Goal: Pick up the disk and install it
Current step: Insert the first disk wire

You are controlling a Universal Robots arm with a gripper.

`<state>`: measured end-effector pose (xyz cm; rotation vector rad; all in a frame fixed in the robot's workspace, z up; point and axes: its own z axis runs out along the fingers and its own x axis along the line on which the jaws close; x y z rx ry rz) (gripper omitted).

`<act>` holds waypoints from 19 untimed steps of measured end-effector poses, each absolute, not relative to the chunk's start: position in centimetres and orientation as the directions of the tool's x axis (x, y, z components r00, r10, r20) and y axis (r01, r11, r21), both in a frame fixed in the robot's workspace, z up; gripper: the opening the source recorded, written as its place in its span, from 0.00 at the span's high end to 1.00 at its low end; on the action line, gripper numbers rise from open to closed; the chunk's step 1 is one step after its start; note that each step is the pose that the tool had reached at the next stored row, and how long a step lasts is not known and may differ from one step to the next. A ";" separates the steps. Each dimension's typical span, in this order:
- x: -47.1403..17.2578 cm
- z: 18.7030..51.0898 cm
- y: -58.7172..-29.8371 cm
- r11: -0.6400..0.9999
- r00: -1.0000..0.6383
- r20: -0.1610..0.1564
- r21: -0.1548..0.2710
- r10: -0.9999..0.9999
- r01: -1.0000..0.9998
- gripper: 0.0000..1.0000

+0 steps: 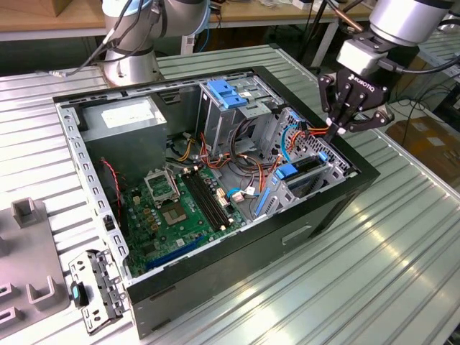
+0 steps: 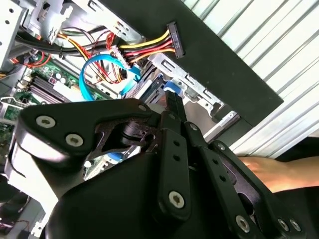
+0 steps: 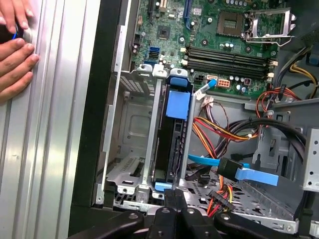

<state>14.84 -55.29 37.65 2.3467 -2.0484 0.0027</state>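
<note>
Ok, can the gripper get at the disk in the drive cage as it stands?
Probably yes. The disk stands on edge in the drive cage, its exposed edge uncovered, and the gripper, fingers shut, sits right at one end of it. The cables run beside the slot, not across it.

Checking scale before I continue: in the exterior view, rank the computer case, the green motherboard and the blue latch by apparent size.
1. computer case
2. green motherboard
3. blue latch
No two look alike in size.
</note>
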 end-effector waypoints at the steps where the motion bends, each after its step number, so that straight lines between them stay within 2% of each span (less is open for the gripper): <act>1: 14.9 37.6 -55.3 -0.158 0.159 0.019 0.020 -0.987 -0.987 0.89; 3: 15.0 37.6 -55.3 -0.217 0.217 0.019 0.020 -0.976 -0.976 0.89; 8: 16.3 37.6 -54.6 -0.228 0.228 0.019 0.020 -0.973 -0.974 0.89; 11: 17.1 37.6 -53.1 -0.230 0.231 0.019 0.020 -0.973 -0.973 0.89; 19: 17.2 37.6 -53.0 -0.371 0.372 0.019 0.020 -0.928 -0.928 0.89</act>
